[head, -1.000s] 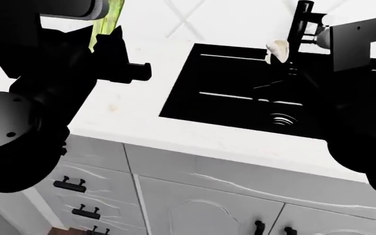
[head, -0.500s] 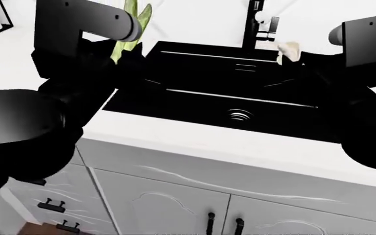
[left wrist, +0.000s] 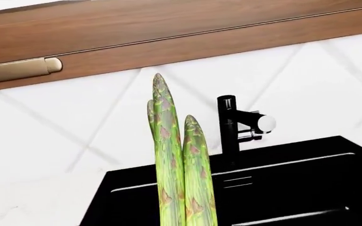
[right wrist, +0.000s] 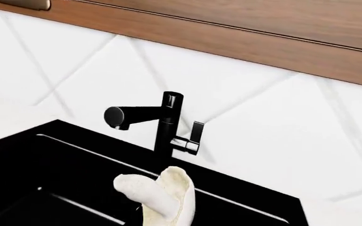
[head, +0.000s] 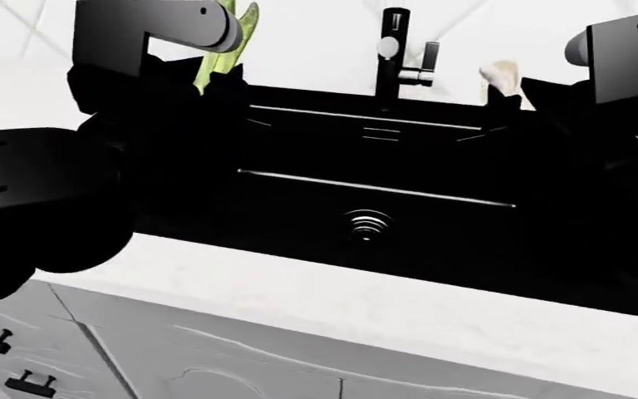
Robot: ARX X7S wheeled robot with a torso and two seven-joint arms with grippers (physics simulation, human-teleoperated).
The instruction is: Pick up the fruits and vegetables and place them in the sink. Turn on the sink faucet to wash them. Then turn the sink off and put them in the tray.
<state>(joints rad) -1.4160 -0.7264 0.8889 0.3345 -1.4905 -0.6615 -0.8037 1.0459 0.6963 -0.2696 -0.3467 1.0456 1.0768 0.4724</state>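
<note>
My left gripper [head: 210, 79] is shut on the green asparagus stalks [head: 226, 41], which stand upright over the left end of the black sink [head: 296, 199]. In the left wrist view the asparagus [left wrist: 176, 165] rises to the left of the sink faucet [left wrist: 229, 127]. My right gripper [head: 507, 96] is shut on the whitish garlic piece [head: 503, 76] above the sink's right end. The garlic [right wrist: 163, 194] hangs just in front of the black faucet [right wrist: 168, 123] and its side lever [right wrist: 197, 133]. The faucet [head: 392, 50] stands behind the basin, the round drain [head: 369, 223] below it. The tray is out of view.
A white counter [head: 331, 299] runs along the sink's front edge, with grey cabinet fronts and black handles [head: 31, 381] below. Behind the faucet is a white tiled wall [right wrist: 263, 108], topped by wooden cabinets [left wrist: 168, 33] with a brass handle [left wrist: 19, 69].
The head view has swung so the sink now sits centred and larger. Both arms now flank the basin, still holding the asparagus and the garlic.
</note>
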